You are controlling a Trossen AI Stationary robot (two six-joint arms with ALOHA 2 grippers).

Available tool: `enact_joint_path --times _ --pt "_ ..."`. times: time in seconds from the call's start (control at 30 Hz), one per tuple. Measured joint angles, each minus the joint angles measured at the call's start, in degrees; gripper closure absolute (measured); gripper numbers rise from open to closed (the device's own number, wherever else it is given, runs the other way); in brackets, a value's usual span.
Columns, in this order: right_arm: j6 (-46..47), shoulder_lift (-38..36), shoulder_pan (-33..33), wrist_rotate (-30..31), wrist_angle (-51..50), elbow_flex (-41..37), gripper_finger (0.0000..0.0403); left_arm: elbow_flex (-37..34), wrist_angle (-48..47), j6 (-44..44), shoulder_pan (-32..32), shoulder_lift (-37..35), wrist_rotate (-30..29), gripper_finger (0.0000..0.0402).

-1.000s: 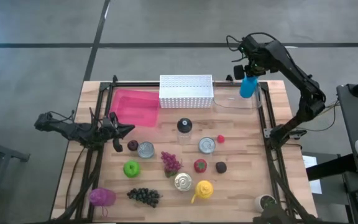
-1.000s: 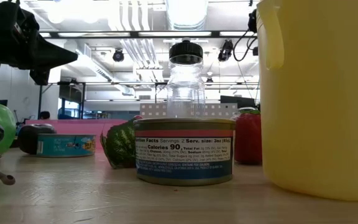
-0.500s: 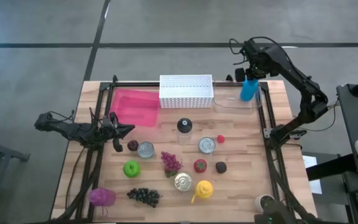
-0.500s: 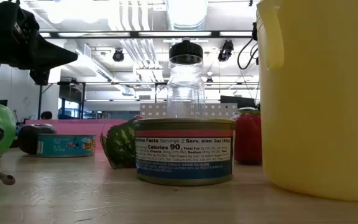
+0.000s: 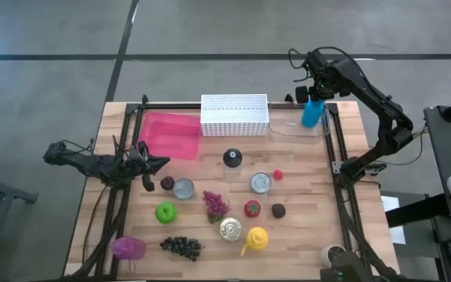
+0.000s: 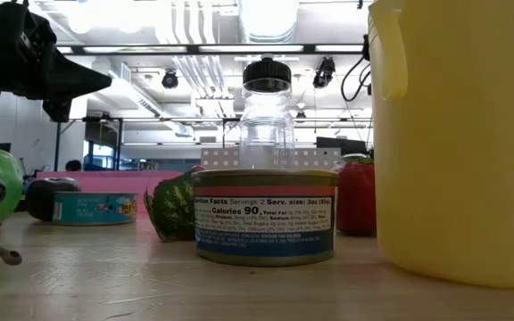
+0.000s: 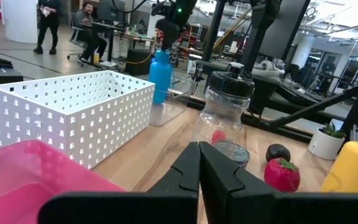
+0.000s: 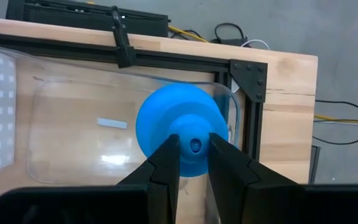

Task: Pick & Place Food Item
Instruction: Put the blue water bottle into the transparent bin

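A blue bottle (image 5: pixel 312 112) stands upright over the clear container (image 5: pixel 294 128) at the table's far right corner. It also shows in the right wrist view as the blue bottle (image 8: pixel 182 127) seen from above. My right gripper (image 5: pixel 314 92) is above it, shut on its top. I cannot tell whether the bottle's base touches the clear container's floor (image 8: pixel 73 130). My left gripper (image 5: pixel 161 163) waits shut near the table's left edge, beside a dark plum (image 5: pixel 167 183). In the left wrist view the left gripper (image 7: pixel 199 158) points toward the clear jar. My right gripper pinches the bottle's narrow top (image 8: pixel 194 144) between its two fingers (image 8: pixel 166 163), coming from above and pointing down. The bottle is upright below the fingers, inside the outline of the clear container.
A white perforated basket (image 5: pixel 234 114) and a pink tray (image 5: pixel 171 135) sit along the far edge. A clear jar (image 5: pixel 232 159), three tins, a yellow pitcher (image 5: pixel 255 238), a green apple (image 5: pixel 165 211), grapes, a strawberry (image 5: pixel 252 208) and other small items fill the middle and near part.
My right gripper has lowered the blue bottle a little over the clear container, then kept still. It stays shut on the bottle.
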Motion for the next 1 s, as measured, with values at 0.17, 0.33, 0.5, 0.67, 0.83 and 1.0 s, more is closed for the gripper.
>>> enact_joint_path --times 0.17,0.33,0.5,0.67,0.83,1.0 --pt "0.06 0.00 0.00 0.00 0.12 -0.25 0.0339 0.02 0.01 0.01 0.00 0.00 0.00 0.0396" --pt "0.20 0.00 -0.09 -0.02 0.16 -0.08 0.0331 0.02 0.02 0.02 0.00 0.00 0.00 0.0396" --pt "0.20 0.00 -0.09 -0.02 0.13 -0.28 0.0307 0.02 0.00 0.02 -0.02 0.00 0.00 0.0396" --pt "0.20 0.00 -0.09 -0.02 0.13 -0.30 0.0285 0.00 0.00 0.02 -0.02 0.00 0.00 0.0396" --pt "0.20 0.00 -0.09 -0.01 0.13 -0.30 0.0263 0.02 0.00 0.00 -0.02 0.00 0.00 0.0396" --pt "0.20 0.00 -0.09 0.00 0.18 -0.30 0.0238 0.02 0.00 0.02 -0.02 0.00 0.00 0.0396"
